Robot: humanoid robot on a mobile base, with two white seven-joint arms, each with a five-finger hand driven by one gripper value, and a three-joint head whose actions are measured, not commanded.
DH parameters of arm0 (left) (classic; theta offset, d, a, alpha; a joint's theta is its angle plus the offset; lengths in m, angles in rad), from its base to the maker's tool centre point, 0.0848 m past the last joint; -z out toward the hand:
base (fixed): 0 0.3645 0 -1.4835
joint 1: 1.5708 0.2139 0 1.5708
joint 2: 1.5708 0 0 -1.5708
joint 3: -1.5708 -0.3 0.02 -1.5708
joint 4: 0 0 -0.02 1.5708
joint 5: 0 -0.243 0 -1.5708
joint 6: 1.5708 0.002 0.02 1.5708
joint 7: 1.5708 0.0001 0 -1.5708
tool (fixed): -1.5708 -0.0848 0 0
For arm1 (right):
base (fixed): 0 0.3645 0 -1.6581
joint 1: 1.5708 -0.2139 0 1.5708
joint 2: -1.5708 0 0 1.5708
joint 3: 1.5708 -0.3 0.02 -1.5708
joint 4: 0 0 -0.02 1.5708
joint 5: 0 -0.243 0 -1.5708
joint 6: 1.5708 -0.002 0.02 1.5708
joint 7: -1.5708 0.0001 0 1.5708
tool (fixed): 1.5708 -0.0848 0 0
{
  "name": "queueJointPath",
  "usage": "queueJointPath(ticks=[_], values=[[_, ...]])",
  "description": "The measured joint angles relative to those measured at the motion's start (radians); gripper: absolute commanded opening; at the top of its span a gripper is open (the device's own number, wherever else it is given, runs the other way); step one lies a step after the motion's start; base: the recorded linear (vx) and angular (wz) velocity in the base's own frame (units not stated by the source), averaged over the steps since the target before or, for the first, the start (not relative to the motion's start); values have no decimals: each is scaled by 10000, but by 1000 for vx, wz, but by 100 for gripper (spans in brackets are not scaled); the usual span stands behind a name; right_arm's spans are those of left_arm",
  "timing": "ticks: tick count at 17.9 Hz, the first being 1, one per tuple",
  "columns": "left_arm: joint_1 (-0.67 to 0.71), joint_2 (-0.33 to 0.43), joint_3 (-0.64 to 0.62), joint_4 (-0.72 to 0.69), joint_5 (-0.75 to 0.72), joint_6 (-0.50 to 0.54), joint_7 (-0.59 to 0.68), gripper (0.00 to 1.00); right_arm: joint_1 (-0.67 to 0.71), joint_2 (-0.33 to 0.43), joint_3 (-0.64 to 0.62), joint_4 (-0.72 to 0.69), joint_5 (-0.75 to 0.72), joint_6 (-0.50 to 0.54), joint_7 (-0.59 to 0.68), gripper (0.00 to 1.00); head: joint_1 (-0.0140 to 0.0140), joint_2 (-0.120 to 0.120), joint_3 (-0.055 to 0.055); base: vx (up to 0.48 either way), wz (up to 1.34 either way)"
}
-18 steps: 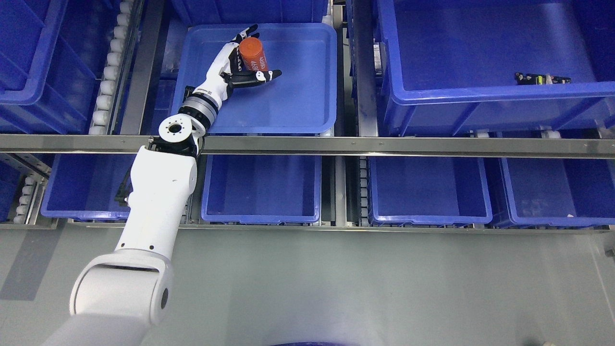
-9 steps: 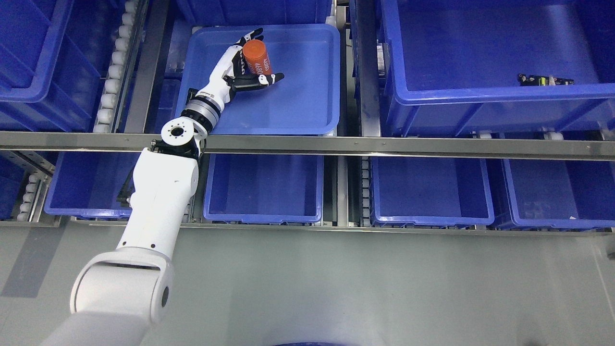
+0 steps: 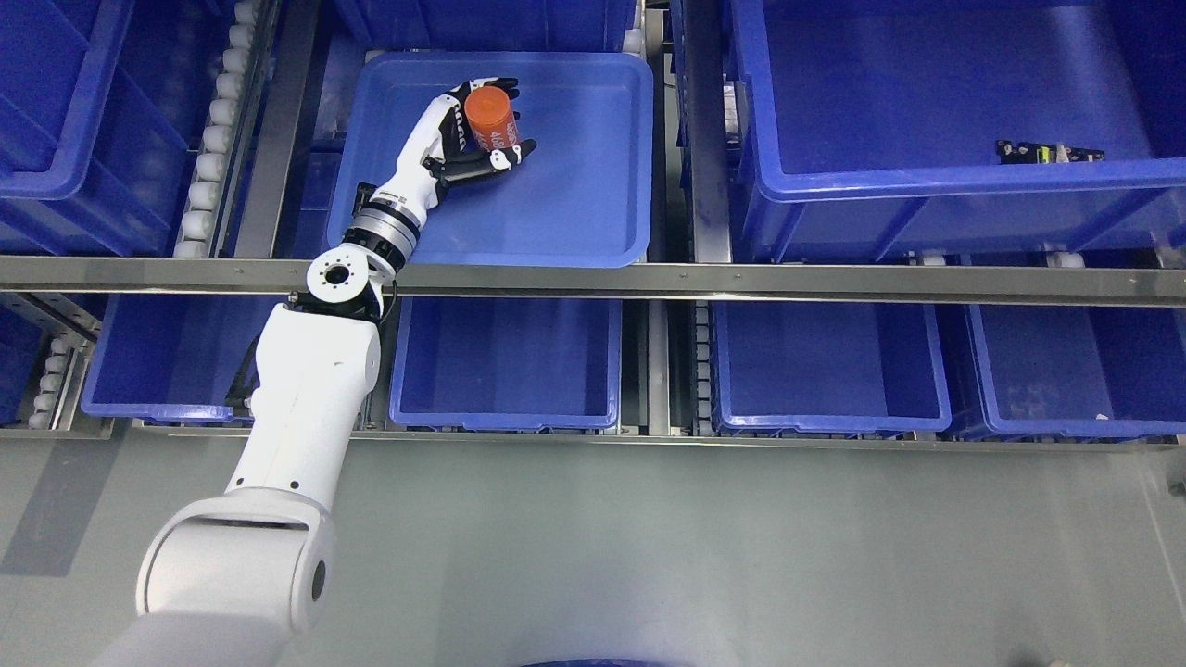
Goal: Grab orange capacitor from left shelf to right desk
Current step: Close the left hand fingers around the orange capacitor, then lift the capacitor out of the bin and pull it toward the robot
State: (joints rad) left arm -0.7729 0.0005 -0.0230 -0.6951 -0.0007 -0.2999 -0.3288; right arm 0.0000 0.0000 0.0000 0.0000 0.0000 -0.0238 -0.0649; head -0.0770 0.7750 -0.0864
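An orange capacitor [image 3: 488,113], a short cylinder with white print on its side, stands tilted in the shallow blue tray [image 3: 574,195] on the upper shelf level. My left hand [image 3: 508,120] reaches into the tray from the lower left. Its fingers [image 3: 500,85] curl over the capacitor's far side and the thumb [image 3: 515,154] presses under its near side, so the hand is shut on it. The white left forearm crosses over the steel shelf rail. The right arm does not show.
A steel rail [image 3: 741,281] runs across the whole shelf front just below the tray. A deep blue bin [image 3: 927,185] at the right holds a small dark component [image 3: 1047,151]. Several blue bins [image 3: 505,371] sit on the lower level. White rollers [image 3: 211,139] line the left side.
The left hand's fingers have curled in from outstretched to wrapped around the capacitor, which now stands more upright. The whole picture shifted a little, so the camera moved.
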Motion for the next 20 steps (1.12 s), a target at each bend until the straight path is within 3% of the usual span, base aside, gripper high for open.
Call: queueJointPath(ticks=[7, 12, 20], values=[[67, -7, 418, 69, 16, -455, 17, 0, 0, 0, 0, 0, 0, 0, 0, 100, 0, 0, 0, 0, -3], [80, -7, 652, -117, 891, -1087, -192, 0, 0, 0, 0, 0, 0, 0, 0, 100, 0, 0, 0, 0, 5], [584, -6, 822, -2004, 2468, -2402, -451, 1, 0, 0, 0, 0, 0, 0, 0, 100, 0, 0, 0, 0, 0]])
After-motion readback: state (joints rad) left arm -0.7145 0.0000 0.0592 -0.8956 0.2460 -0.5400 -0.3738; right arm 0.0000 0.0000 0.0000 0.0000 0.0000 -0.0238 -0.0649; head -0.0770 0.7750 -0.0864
